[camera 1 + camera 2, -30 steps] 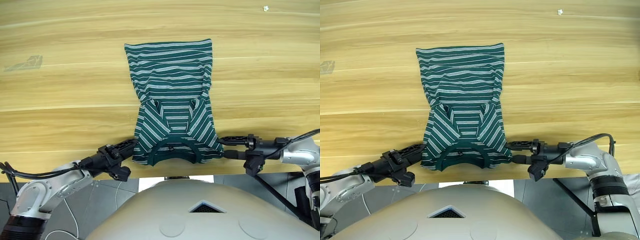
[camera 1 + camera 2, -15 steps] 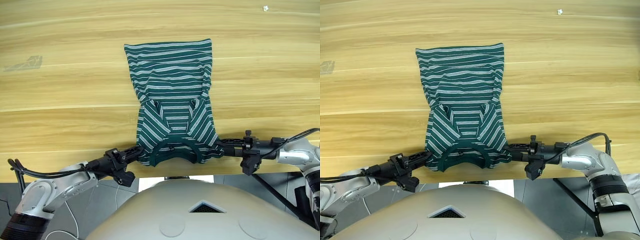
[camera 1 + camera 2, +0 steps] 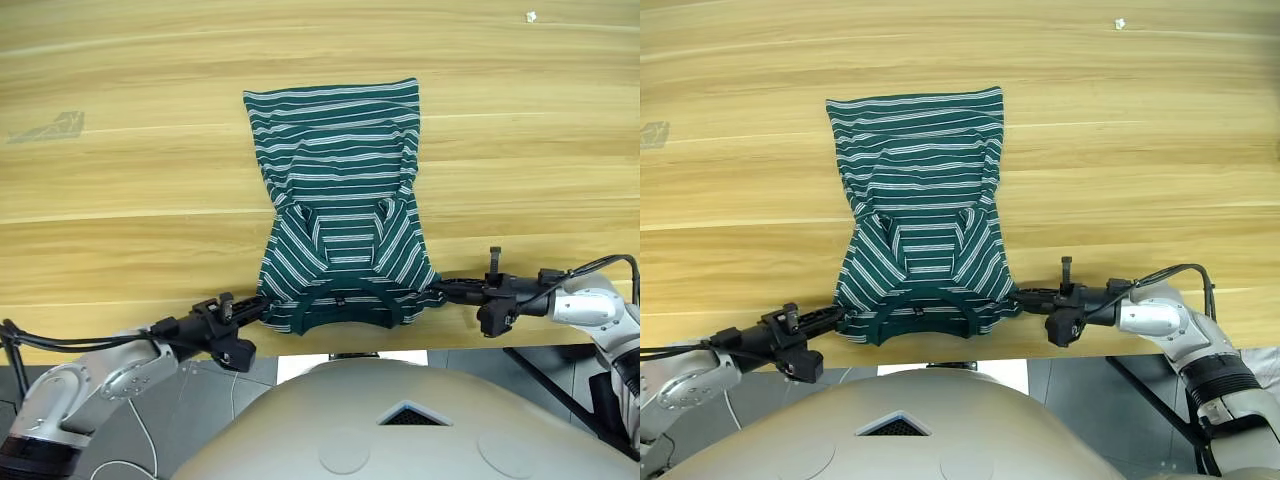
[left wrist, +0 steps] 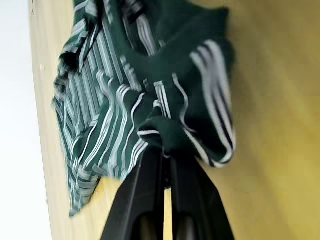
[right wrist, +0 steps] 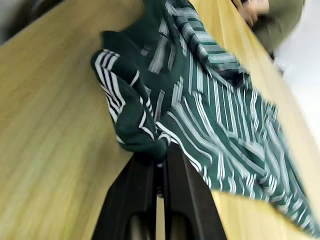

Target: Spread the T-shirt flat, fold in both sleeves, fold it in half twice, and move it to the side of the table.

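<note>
The T-shirt, sleeves folded in, is lying at the near edge of the table. The left gripper and right gripper are pinching its shoulder corners, fingers closed on cloth. Judged risk: uneven lifting skewing the fold, or a thin pinch slipping.

T-shirt: knit cloth, dark green with thin white stripes; matt, soft, rumpled toward the near edge.
Collar: plain dark green band, thicker-looking than the body cloth; matt.
Table: light yellow-brown wood-grain top, smooth, low sheen; grain lines run left to right.
Left gripper: black fingers, matt, plastic by the look.
Right gripper: same black matt finish.
Cable, near right: black, smooth sheath.
White scrap, far right: too small to tell the material.
</note>
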Action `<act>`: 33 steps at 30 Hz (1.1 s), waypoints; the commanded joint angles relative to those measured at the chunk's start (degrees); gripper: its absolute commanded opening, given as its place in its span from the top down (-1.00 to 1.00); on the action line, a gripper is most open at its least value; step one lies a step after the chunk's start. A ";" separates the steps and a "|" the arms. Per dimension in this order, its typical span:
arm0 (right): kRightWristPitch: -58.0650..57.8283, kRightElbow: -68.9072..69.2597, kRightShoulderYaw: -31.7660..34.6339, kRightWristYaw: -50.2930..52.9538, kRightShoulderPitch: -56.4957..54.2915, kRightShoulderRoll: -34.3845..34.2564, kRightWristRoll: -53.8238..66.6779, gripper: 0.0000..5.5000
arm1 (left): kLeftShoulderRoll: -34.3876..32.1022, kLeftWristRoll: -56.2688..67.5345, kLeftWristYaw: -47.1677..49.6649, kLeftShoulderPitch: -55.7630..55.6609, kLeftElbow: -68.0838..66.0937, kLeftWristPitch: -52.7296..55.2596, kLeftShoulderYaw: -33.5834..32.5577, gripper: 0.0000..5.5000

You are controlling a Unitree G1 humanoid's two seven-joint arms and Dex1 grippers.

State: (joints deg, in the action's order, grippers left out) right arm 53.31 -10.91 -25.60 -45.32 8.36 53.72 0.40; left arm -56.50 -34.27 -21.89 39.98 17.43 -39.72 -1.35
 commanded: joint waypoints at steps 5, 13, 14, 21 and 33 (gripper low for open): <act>-31.71 19.17 3.56 -17.04 5.24 9.91 31.32 0.99 | -3.03 31.86 -12.99 5.85 7.36 10.78 -4.68 1.00; -53.21 36.30 17.45 -25.67 14.01 16.02 55.82 0.99 | -4.22 54.23 -32.33 22.81 20.08 22.11 -17.81 1.00; -54.84 37.62 19.77 -26.26 15.36 16.00 57.36 0.99 | -3.37 55.08 -34.11 23.65 20.29 22.66 -20.14 1.00; -63.92 42.04 30.72 -28.63 19.68 12.62 61.34 0.99 | -0.28 62.16 -42.25 21.10 20.94 28.24 -30.38 1.00; -58.79 16.62 21.44 -20.48 -10.52 -7.17 32.48 0.99 | 1.94 53.84 -31.20 -20.75 9.89 46.16 -8.44 1.00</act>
State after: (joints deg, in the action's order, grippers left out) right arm -7.71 10.76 -2.60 -67.93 3.99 50.13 37.78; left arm -57.62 21.33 -56.41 26.93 30.39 2.89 -14.65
